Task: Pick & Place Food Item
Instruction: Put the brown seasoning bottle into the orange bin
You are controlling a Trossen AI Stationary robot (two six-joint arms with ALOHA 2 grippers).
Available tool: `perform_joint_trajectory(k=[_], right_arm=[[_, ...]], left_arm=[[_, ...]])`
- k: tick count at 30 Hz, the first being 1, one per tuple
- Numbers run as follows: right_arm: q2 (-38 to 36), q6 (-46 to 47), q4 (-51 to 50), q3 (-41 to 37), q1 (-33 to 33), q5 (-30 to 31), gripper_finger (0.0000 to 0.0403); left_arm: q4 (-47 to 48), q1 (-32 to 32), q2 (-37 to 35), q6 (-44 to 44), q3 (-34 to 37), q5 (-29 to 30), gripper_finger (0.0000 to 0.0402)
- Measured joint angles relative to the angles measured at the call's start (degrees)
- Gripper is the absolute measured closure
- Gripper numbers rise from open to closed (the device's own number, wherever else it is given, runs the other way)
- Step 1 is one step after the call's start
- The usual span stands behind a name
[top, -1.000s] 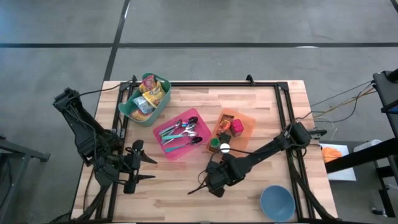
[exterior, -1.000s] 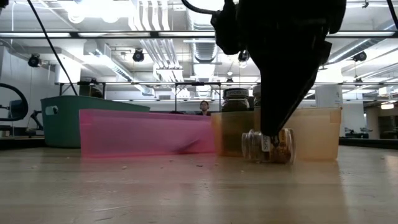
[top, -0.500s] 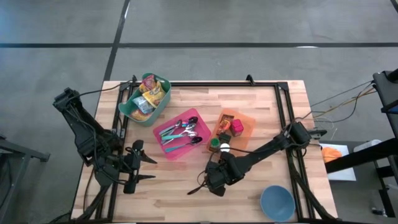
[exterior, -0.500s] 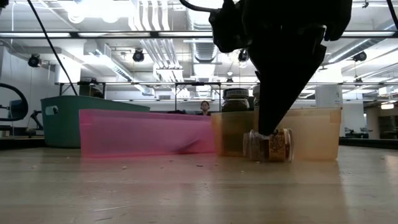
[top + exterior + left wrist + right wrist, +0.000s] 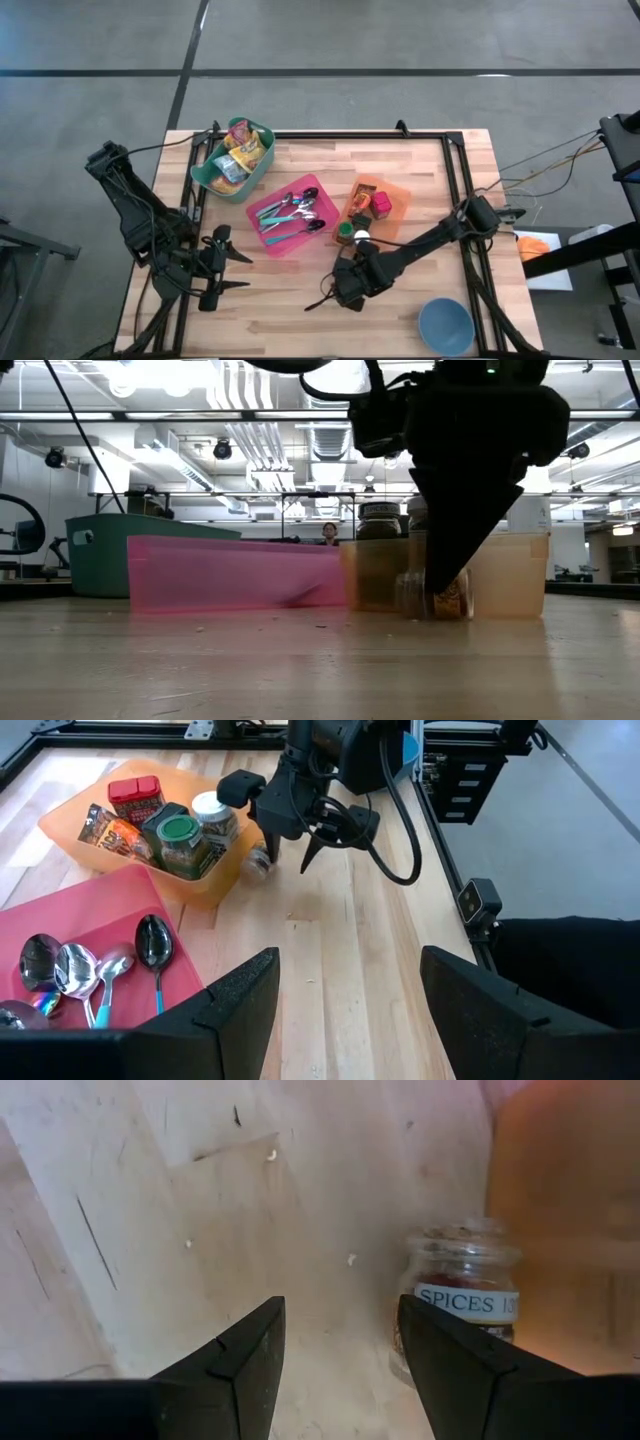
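A small clear glass spice jar [image 5: 460, 1305] with white label reading "SPICES" lies on the wooden table [image 5: 400, 310], just beside the orange plastic bin [image 5: 392, 198]; right gripper [image 5: 335, 1355] hovers near it, jaws spread.

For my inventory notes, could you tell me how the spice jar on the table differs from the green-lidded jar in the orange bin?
The spice jar lies on its side on the bare wood; the green-lidded jar stands upright in the orange bin. The spice jar lies alone; the green-lidded jar is packed among other items. Both are small clear jars.
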State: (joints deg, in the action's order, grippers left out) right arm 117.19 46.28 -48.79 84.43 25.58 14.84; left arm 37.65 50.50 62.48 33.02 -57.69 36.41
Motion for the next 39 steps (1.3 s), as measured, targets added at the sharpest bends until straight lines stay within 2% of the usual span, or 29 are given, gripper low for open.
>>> perform_joint_trajectory(k=[13,24,28,35,39], right_arm=[[-0.02,-0.04,0.39,-0.92,0.04,0.54,0.0215],[0.09,0.22,1.19,-1.31,0.00,1.09,0.0332],[0.11,1.31,1.70,-1.17,0.00,0.54,0.0360],[0.33,2.82,3.29,2.09,0.31,-2.37,0.0362],[0.43,-0.36,3.67,3.59,0.27,-2.65,0.0336]], left_arm=[[-0.05,-0.02,0.02,0.01,0.00,-0.01,0.0158],[-0.07,-0.01,0.02,0.03,0.00,-0.01,0.0158],[-0.07,-0.01,0.02,0.03,0.01,-0.01,0.0158],[-0.07,0.00,0.02,0.03,0.00,-0.01,0.0158],[-0.07,0.00,0.02,0.03,0.00,-0.01,0.0158]])
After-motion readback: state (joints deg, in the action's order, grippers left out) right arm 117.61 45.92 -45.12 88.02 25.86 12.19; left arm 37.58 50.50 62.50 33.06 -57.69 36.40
